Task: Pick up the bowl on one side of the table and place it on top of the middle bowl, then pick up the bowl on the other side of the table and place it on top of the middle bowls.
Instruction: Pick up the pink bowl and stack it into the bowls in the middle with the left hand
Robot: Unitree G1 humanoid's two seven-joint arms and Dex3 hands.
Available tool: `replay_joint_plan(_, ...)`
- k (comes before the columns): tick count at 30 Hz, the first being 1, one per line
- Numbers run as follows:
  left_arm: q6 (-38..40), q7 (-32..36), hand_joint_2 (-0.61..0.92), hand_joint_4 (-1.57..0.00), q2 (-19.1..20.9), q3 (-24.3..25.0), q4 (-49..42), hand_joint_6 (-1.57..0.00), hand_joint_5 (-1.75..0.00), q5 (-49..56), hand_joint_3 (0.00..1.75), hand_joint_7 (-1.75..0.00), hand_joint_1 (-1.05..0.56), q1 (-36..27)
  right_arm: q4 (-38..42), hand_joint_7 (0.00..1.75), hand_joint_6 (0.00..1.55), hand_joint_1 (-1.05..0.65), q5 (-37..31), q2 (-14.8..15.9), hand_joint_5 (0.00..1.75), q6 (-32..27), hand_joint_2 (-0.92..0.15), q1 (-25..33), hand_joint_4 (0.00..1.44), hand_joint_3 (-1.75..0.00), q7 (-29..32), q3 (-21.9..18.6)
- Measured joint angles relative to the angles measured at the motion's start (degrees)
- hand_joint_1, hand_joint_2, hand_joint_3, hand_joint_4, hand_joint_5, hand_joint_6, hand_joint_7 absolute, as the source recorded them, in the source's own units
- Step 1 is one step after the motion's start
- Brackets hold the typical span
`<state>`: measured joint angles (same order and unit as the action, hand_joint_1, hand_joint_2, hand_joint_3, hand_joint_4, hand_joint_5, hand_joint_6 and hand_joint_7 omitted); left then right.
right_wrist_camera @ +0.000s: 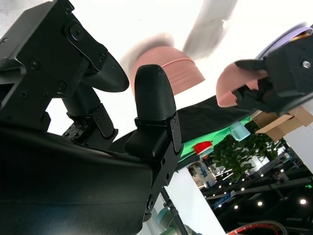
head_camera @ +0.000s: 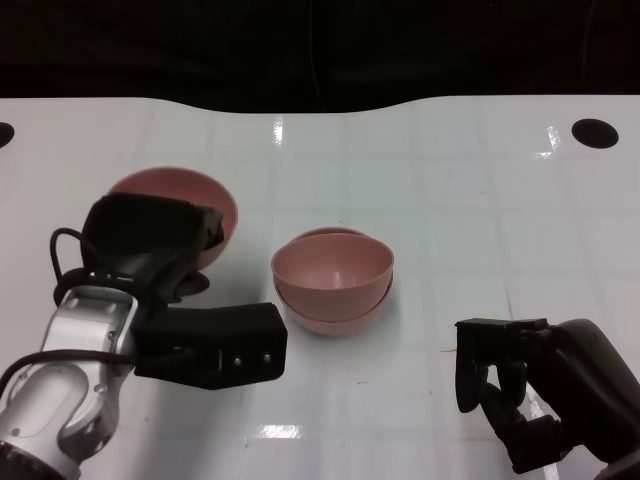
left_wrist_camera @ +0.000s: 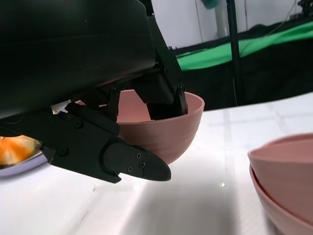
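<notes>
Two pink bowls already sit nested in the middle of the white bench [head_camera: 450, 200], so by the look of it the first half of the task is done and the second half is in hand: the last bowl [head_camera: 215, 195], at the robot's left, has to go on top of the middle stack [head_camera: 333, 285]. The left robot hand [head_camera: 150, 245] is grasping that bowl. In the left wrist view black fingers [left_wrist_camera: 161, 95] reach down inside the rim while another broad black finger lies along the outside of the wall below it, so the wall is pinched between them. From that view the bowl seems tilted and perhaps just clear of the bench, though whether it touches the surface cannot be told. The stack stands near the held bowl, off to the robot's right of it, with a stretch of bare bench between. The next move probably calls for raising the bowl high enough to clear the rim of the upper stacked bowl, carrying it across, levelling it over the centre and lowering it before letting go; a tilted release could leave it seated crooked. The right robot hand [head_camera: 520, 385] is held up over the near right of the bench, empty, its fingers apart and loosely bent, well away from the stack.
</notes>
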<state>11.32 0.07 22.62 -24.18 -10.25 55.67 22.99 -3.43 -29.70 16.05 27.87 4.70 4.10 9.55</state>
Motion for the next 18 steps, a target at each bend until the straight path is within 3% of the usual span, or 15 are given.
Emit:
replay_joint_plan(2,0.6,-2.2,0.92,-0.83,0.3,0.7,2.5,-1.03,-1.75,0.0,0.13,-0.49,-0.26,0.1,0.0,1.62,0.84,-0.05,0.0,0.0,1.75,0.0,-0.12,0.0,0.99,-1.64,0.0,0.0)
replay_joint_plan(3,0.8,-3.2,0.92,-0.84,0.4,1.1,3.6,-0.99,-1.75,-0.1,0.13,-0.63,-0.26,0.1,0.0,1.62,0.84,-0.05,0.0,0.0,1.75,0.0,-0.12,0.0,0.99,-1.64,0.0,0.0)
replay_joint_plan(5,0.9,-5.0,0.89,-0.82,0.5,1.6,5.5,-0.70,-1.75,-0.3,0.18,-1.47,-0.24,0.6,0.0,1.61,0.84,-0.05,0.0,0.0,1.75,0.0,-0.12,0.0,0.99,-1.64,0.0,0.0)
replay_joint_plan(7,0.6,-6.5,0.90,-0.83,0.5,2.2,7.1,-0.64,-1.75,-1.4,0.22,-1.69,-0.23,1.3,0.0,1.61,0.84,-0.05,0.0,0.0,1.75,0.0,-0.11,0.0,0.99,-1.65,0.0,0.0)
replay_joint_plan(9,-0.4,-7.6,0.89,-0.84,0.5,2.9,8.5,-0.64,-1.75,-3.0,0.30,-1.73,-0.25,2.1,0.0,1.61,0.84,-0.05,0.0,0.0,1.75,0.0,-0.12,0.0,0.99,-1.65,0.0,0.0)
replay_joint_plan(10,-1.0,-8.1,0.79,-0.86,0.5,3.4,9.2,-0.64,-1.75,-4.2,0.51,-1.74,-0.26,2.5,0.0,1.61,0.84,-0.05,0.0,0.0,1.75,0.0,-0.12,0.0,0.99,-1.65,0.0,0.0)
replay_joint_plan(12,-2.2,-9.0,0.69,-0.87,0.5,4.0,10.1,-0.66,-1.75,-6.1,0.71,-1.74,-0.28,3.1,0.0,1.61,0.84,-0.05,0.0,0.0,1.75,0.0,-0.12,0.0,0.99,-1.65,0.0,0.0)
replay_joint_plan(18,-6.3,-9.2,0.56,-0.90,0.4,4.6,11.1,-0.68,-1.75,-9.0,0.90,-1.75,-0.29,3.8,0.0,1.62,0.84,-0.04,-0.2,0.0,1.75,-0.2,-0.12,0.0,0.99,-1.65,0.0,0.0)
